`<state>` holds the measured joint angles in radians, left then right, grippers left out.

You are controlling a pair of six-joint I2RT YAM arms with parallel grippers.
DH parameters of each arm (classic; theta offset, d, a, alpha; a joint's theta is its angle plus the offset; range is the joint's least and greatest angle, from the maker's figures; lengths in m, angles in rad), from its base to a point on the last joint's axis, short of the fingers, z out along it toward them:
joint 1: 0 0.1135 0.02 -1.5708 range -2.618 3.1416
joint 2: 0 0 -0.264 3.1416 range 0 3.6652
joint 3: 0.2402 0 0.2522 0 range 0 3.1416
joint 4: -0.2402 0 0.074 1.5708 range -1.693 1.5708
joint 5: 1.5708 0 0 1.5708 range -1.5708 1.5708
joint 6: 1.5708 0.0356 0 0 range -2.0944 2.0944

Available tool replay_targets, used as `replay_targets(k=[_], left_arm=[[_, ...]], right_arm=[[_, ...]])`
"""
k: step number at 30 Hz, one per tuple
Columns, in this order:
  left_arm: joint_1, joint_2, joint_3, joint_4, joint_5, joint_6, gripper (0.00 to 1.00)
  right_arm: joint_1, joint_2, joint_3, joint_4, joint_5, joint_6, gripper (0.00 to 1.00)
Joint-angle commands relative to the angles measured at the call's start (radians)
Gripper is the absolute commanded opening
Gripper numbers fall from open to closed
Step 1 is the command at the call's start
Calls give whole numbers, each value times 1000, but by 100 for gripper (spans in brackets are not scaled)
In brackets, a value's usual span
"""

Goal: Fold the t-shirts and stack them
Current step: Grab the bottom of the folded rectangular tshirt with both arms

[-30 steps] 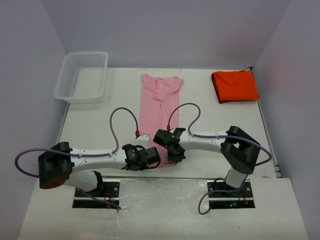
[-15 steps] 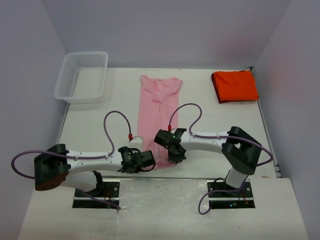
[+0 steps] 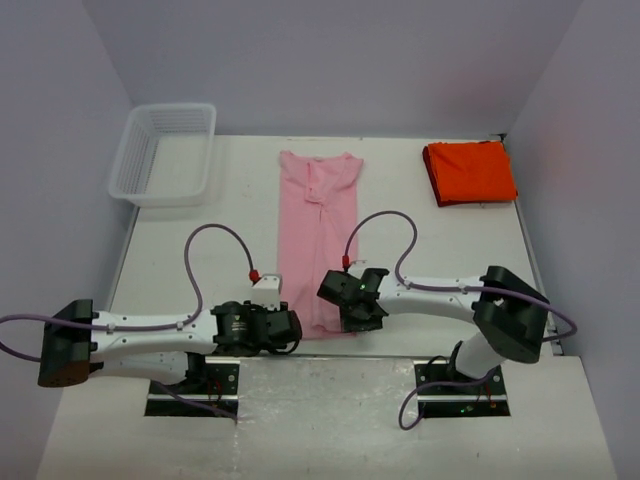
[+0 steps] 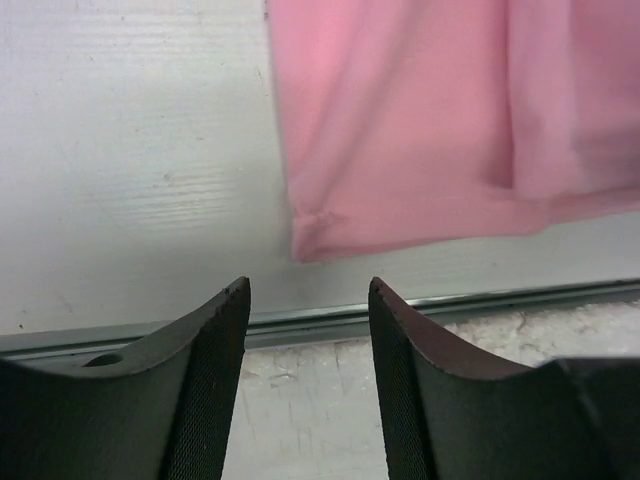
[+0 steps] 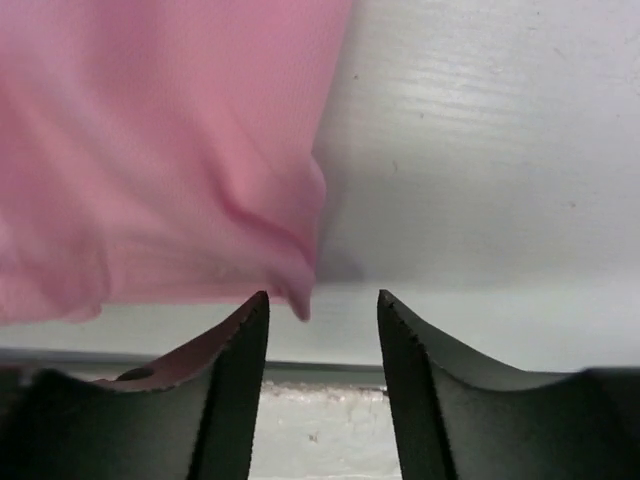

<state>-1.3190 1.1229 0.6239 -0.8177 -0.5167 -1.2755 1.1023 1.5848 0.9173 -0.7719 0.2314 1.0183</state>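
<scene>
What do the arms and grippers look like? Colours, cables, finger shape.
The left arm and right arm: white links, black joint housings and wrists. A purple cable loops along each, ending at a red connector. The left gripper and right gripper: two dark curved fingers each, inner faces finely textured.

Top cam: fixed, high behind the arm bases (image 3: 190, 385), looks down and forward, takes in the whole bench (image 3: 170, 260) edge to edge. Left wrist cam: very close, looks down past its own jaws at the bench's near edge and the near-left hem corner of the pink t-shirt (image 4: 400, 130). Right wrist cam: same setup, close on the near-right hem corner. All three share that hem strip at the near edge.
</scene>
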Motion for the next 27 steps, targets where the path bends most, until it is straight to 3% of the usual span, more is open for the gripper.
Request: replay_targets(k=[1, 3, 5, 7, 9, 10, 11, 12, 13, 18, 21, 23, 25, 27], left_arm=[[-49, -63, 25, -81, -104, -94, 52], [-75, -55, 43, -124, -128, -126, 53], [-78, -22, 59, -141, -138, -128, 53], [-80, 26, 92, -156, -154, -113, 52], [-80, 50, 135, -170, -169, -99, 43], [-80, 67, 149, -170, -186, -93, 32], [-80, 71, 161, -160, -193, -81, 10], [-80, 71, 180, -143, -201, -64, 0], [-80, 58, 186, -112, -212, -32, 0], [-4, -68, 201, 90, -181, 212, 0], [101, -203, 116, 326, -47, 399, 0], [229, -227, 51, 464, 142, 480, 0], [309, -186, 24, 543, 293, 511, 0], [322, -106, 8, 607, 371, 521, 0]], right_arm=[[57, -86, 34, -67, 124, 42, 51], [96, -91, 86, -128, 144, 55, 64], [119, -88, 120, -170, 169, 68, 67], [122, -91, 147, -196, 177, 63, 76], [120, -105, 150, -188, 183, 51, 79], [116, -109, 152, -184, 187, 49, 75], [108, -123, 147, -176, 195, 51, 62], [91, -134, 126, -144, 189, 43, 8], [52, -147, 111, -123, 175, 39, 0], [-87, -316, -29, 81, 50, -75, 0], [-169, -384, -80, 172, -56, -130, 0], [-216, -382, -89, 212, -98, -167, 0], [-240, -361, -95, 250, -173, -185, 0], [-260, -324, -97, 296, -225, -198, 0]])
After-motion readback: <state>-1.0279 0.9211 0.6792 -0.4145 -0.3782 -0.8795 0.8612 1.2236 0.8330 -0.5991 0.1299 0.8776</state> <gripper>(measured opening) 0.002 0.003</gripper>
